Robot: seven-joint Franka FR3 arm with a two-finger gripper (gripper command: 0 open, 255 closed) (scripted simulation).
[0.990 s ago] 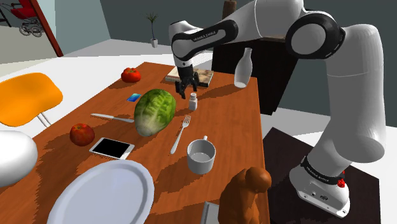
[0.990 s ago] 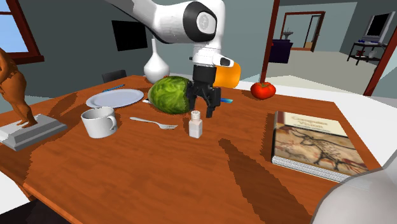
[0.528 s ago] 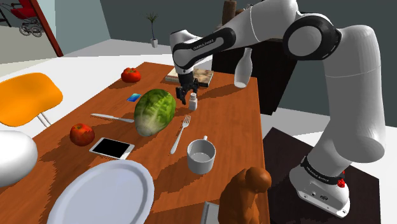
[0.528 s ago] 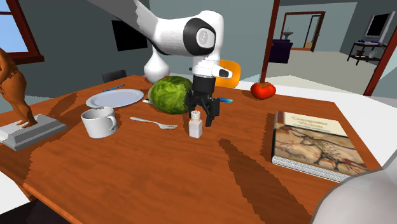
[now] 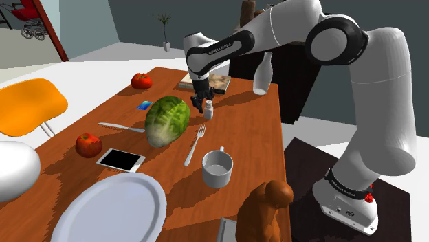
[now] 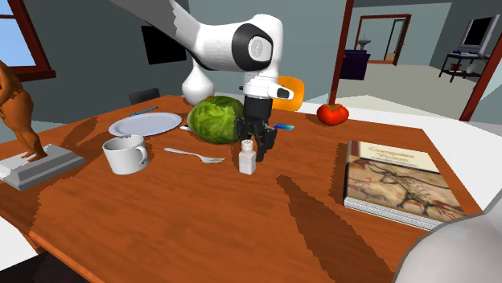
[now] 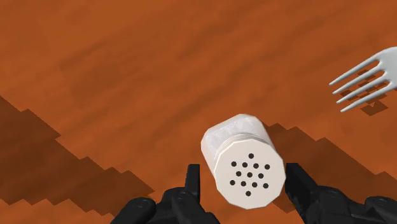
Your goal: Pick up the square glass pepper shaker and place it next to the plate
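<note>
Across the shoulder view from its left to its right: a white plate [image 5: 110, 210] lies at the near end of the wooden worktop [image 5: 251, 127]. A black phone [image 5: 121, 160] and a red tomato [image 5: 89, 144] lie just beyond it. Next comes a green cabbage [image 5: 167, 120], with a fork [image 5: 195, 144] beside it and a white mug [image 5: 217, 168] near the fork's handle. Just past the fork's prongs stands the pepper shaker [image 5: 207, 110], upright on the worktop and well apart from the plate. My claw [image 5: 201, 104] is down at the shaker, pointing at the worktop. Further right, a white vase [image 5: 262, 73] stands near the worktop's edge.

From my wrist, the shaker's round white cap with black holes sits between my two black fingers [image 7: 193, 178]. They stand apart, one on each side of the cap and very close to it. I cannot tell whether they touch it. The fork's prongs lie near the shaker.
</note>
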